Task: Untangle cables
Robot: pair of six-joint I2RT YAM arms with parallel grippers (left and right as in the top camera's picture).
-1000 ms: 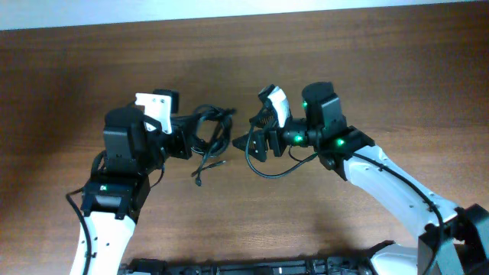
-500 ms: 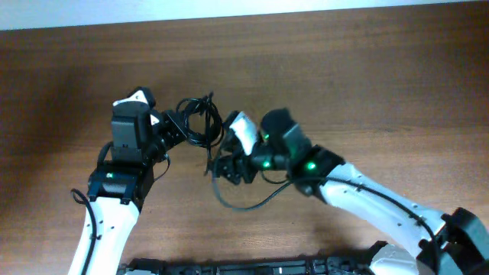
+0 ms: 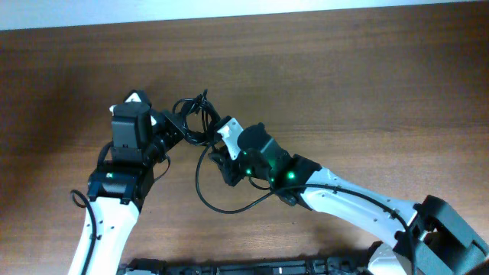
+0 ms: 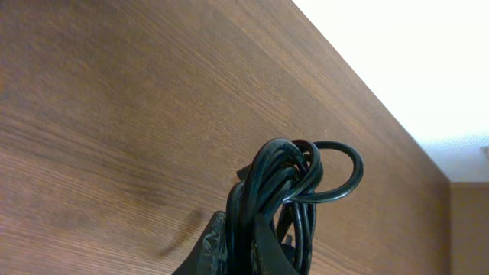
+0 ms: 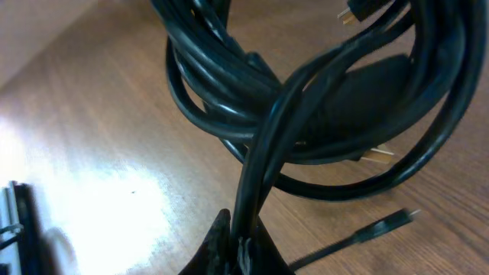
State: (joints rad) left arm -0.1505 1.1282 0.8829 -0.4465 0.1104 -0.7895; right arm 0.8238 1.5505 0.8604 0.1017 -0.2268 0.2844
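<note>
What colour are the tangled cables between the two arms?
The cables are plain black, slightly glossy. The right wrist view shows them best.

The cables [image 5: 221,99] run off the right wrist view's top edge, one plug [image 5: 386,222] blurred.

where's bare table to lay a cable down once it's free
Widest bare patch: the table far right, beyond the right arm. Another left of the left arm. Crowded mid-table, where both arms meet the cables.
</note>
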